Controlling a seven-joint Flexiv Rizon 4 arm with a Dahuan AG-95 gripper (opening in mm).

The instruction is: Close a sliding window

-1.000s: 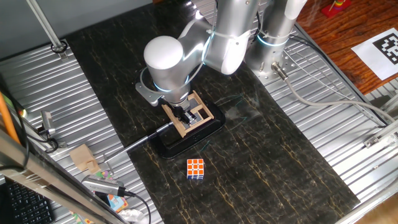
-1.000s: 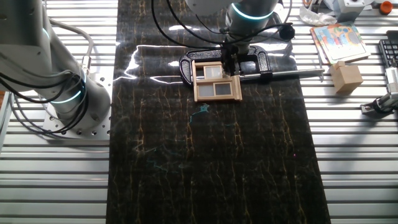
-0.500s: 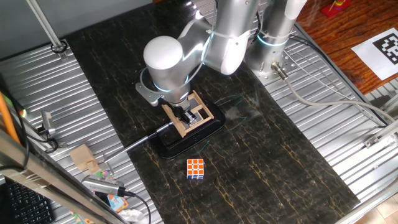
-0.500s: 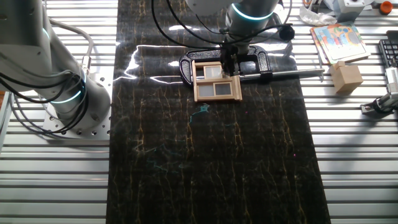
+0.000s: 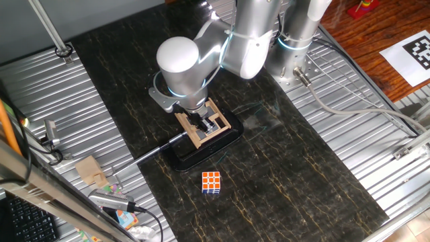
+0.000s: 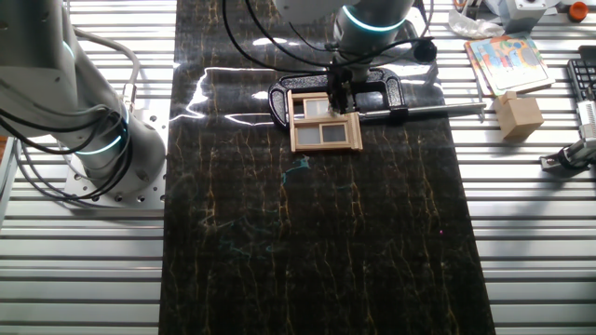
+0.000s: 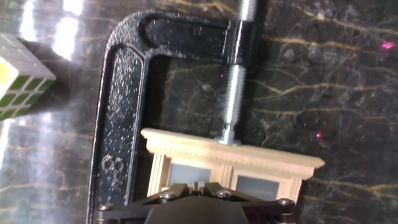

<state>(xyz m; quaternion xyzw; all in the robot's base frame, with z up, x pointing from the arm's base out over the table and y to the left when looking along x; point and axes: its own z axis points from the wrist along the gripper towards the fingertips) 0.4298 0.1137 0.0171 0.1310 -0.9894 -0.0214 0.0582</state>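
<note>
Hand view looks straight down onto the window (image 7: 231,163), whose pale wooden top rail is pinned by the screw of a black clamp (image 7: 118,118) on the dark marble table (image 7: 336,81); the clamp is what keeps the frame from skidding. The gripper (image 7: 198,191) sits low against the panes, and its fingertips show at the picture's bottom edge, pressed together. In one fixed view the window (image 5: 205,124) lies under the wrist, well apart from the puzzle cube (image 5: 211,182). To close the sash well, the push should probably run along the track, level and slow, without prying sideways against the clamp.
</note>
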